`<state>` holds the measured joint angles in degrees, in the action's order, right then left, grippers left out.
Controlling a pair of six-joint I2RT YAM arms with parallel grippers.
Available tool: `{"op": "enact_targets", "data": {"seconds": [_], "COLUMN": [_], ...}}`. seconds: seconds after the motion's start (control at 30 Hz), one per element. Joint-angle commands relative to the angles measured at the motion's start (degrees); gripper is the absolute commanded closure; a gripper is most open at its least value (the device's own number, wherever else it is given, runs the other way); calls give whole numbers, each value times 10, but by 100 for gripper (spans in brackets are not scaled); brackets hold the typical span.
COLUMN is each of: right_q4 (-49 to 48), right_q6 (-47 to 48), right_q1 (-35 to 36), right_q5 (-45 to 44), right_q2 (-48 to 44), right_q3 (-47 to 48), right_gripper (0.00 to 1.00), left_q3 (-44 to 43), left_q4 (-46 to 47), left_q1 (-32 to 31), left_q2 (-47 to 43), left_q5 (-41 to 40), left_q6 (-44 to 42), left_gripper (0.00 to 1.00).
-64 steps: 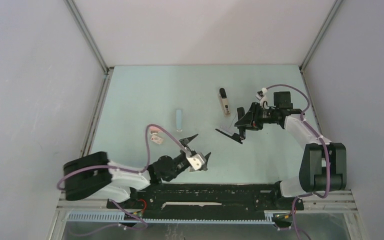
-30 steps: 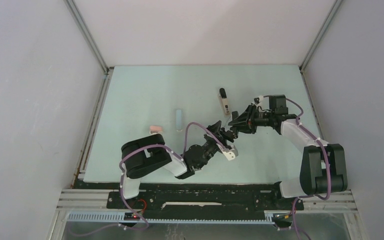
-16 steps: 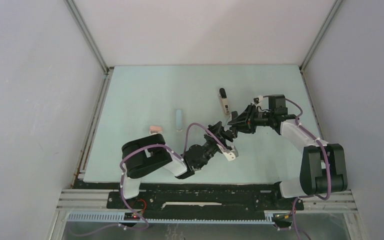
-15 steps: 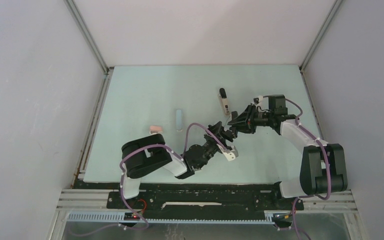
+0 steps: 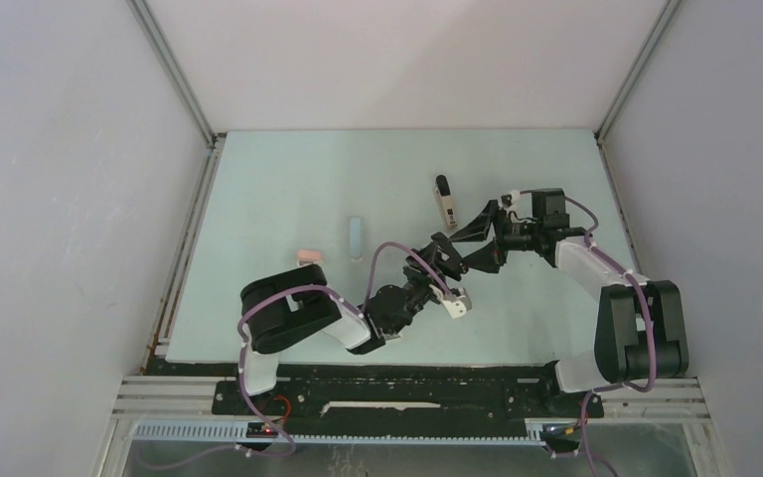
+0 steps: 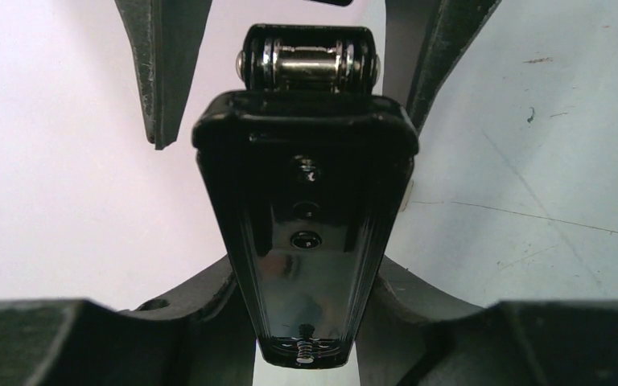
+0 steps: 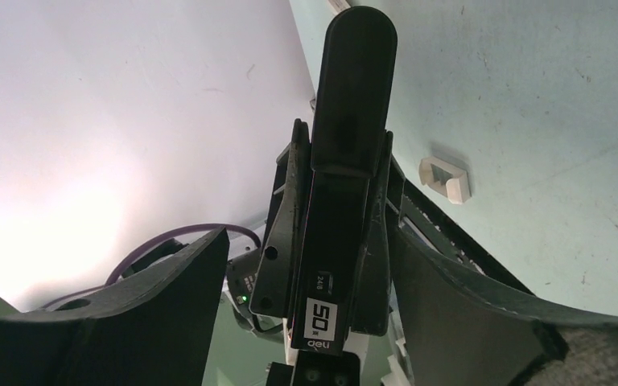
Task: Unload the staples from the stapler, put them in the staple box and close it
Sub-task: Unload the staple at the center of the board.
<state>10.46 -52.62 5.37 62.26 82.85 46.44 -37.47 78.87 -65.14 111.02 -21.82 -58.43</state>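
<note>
Black stapler (image 6: pixel 306 233), seemingly gripped — "50" label (image 7: pixel 320 315) right-wrist-only

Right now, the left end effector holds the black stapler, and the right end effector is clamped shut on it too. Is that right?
Not quite. The left end effector does hold the black stapler, but the right end effector is open, not clamped shut, with its fingers spread to either side of the stapler. The right wrist view shows this.

The black plastic stapler (image 7: pixel 339 209) is placed right of a pale-blue bar (image 5: pixel 356 237), with a small white-and-grey box (image 5: pixel 446 206) seemingly just behind.
</note>
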Motion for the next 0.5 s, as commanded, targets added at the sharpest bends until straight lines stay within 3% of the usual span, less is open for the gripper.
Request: {"op": "enact_targets", "data": {"seconds": [0.0, 0.13, 0.3, 0.47], "right_q4": [-1, 3, -9, -39], "right_q6": [25, 65, 148, 235], "right_q1": [1, -13, -44, -88], "right_q5": [5, 8, 56, 148], "right_q2": [1, -3, -22, -40], "right_q3": [1, 2, 2, 7], "right_gripper": [14, 6, 5, 6], "left_q3": [7, 24, 54, 59], "left_q4": [59, 59, 43, -50], "left_q1": [9, 15, 24, 30], "left_q2": [-36, -64, -109, -171], "left_q5": [2, 3, 15, 19], "left_q6": [26, 56, 103, 173], "left_gripper": [100, 100, 100, 100]}}
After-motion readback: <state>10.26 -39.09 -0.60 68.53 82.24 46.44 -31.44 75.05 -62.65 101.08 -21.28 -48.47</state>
